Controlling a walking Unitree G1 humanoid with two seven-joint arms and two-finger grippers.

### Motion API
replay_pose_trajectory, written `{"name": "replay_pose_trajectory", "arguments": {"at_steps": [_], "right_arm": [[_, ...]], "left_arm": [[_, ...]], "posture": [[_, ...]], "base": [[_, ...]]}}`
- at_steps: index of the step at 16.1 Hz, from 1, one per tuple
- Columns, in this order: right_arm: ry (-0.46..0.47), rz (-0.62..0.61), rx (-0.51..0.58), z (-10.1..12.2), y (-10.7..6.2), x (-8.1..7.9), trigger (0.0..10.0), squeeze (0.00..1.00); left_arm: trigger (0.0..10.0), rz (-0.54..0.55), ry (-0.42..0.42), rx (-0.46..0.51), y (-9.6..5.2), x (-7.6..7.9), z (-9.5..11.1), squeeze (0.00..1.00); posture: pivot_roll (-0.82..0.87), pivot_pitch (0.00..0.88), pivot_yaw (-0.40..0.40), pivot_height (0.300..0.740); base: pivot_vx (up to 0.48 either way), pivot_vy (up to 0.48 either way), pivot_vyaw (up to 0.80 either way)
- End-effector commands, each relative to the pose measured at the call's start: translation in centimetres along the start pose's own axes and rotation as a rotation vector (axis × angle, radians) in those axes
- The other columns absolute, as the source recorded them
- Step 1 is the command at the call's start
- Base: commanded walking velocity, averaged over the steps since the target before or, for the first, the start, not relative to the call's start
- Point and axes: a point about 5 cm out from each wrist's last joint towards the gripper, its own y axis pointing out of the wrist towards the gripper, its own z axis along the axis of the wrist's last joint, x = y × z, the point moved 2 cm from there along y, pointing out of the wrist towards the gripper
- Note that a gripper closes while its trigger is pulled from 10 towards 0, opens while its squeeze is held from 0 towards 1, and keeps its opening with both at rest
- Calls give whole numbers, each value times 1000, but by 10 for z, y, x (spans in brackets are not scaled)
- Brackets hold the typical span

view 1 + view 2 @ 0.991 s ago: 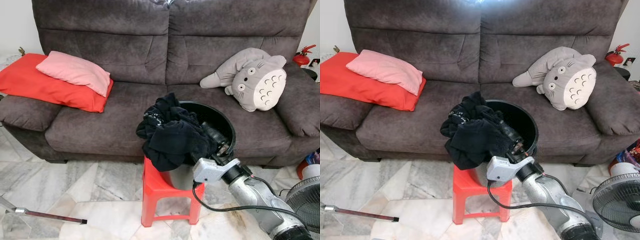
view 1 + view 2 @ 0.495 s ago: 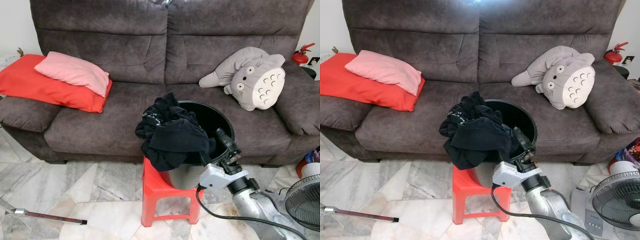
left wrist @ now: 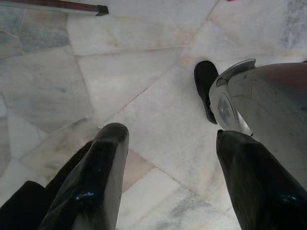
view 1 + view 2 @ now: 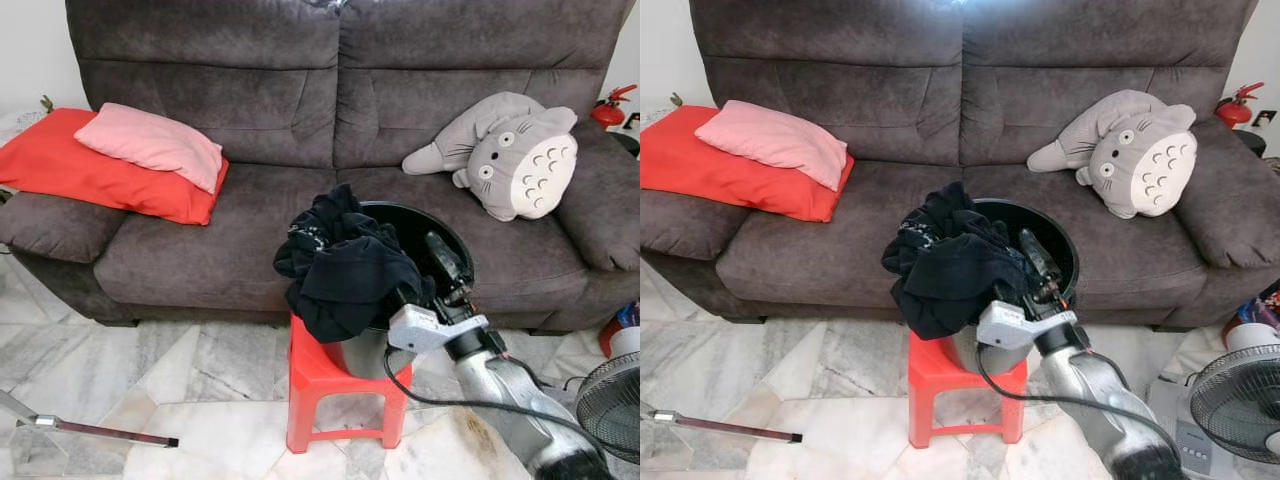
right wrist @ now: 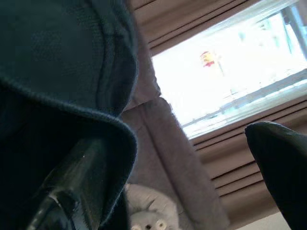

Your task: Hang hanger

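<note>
Left eye view: behind the black bucket stands the grey sofa, bearing red and pink cushions and a grey plush toy. That bucket sits on a red stool, dark clothes draped over its near rim. Right tool reaches into the bucket beside the clothes, fingers spread, gripping nothing. Left tool hangs open over marble floor; I cannot make out a hanger

- Right arm: silver tube, pale grey wrist block, black cable looped underneath.
- Fingers: long, glossy black.
- Foot: black.
</note>
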Motion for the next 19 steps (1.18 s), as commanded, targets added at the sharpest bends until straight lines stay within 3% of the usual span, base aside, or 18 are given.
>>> {"name": "replay_pose_trajectory", "arguments": {"at_steps": [1, 2, 3, 6, 10, 13, 14, 15, 19], "right_arm": [[6, 15, 3, 1, 0, -5, 10000, 0], [15, 41, 0, 2, 0, -10, 10000, 0], [72, 118, 10, 6, -2, -25, 10000, 0], [72, 239, 53, 10, -4, -41, 10000, 0], [2, 38, 102, 9, 10, -9, 10000, 0], [-3, 0, 170, 17, 14, -2, 10000, 0], [2, 64, 180, 20, 13, -12, 10000, 0], [84, 138, 142, 17, 10, -23, 10000, 0], [50, 371, 83, 7, -1, -55, 10000, 0]], "left_arm": [[10000, -1, 12, -41, -1, 1, -11, 0], [10000, -1, 12, -41, -2, 1, -11, 0], [10000, -1, 12, -42, -2, 0, -11, 0], [10000, -4, 11, -42, -2, 2, -12, 0], [10000, 6, 7, -44, -3, -3, -16, 0], [10000, 7, 7, -43, -4, -6, -16, 0], [10000, 6, 9, -42, -4, -6, -16, 0], [10000, 5, 10, -43, -4, -6, -16, 0], [10000, 2, 7, -38, -3, -5, -13, 0]], "posture": [[-66, 118, 52, 740], [-63, 119, 52, 740], [-61, 119, 52, 740], [-59, 120, 48, 740], [-60, 116, 47, 740], [-58, 109, 45, 740], [-61, 105, 44, 740], [-60, 102, 43, 740], [-59, 100, 40, 740]], "base": [[0, 0, 0], [0, 0, 0], [0, 0, 0], [0, 0, 0], [0, 0, 0], [0, 0, 0], [0, 0, 0], [0, 0, 0], [0, 0, 0]]}}
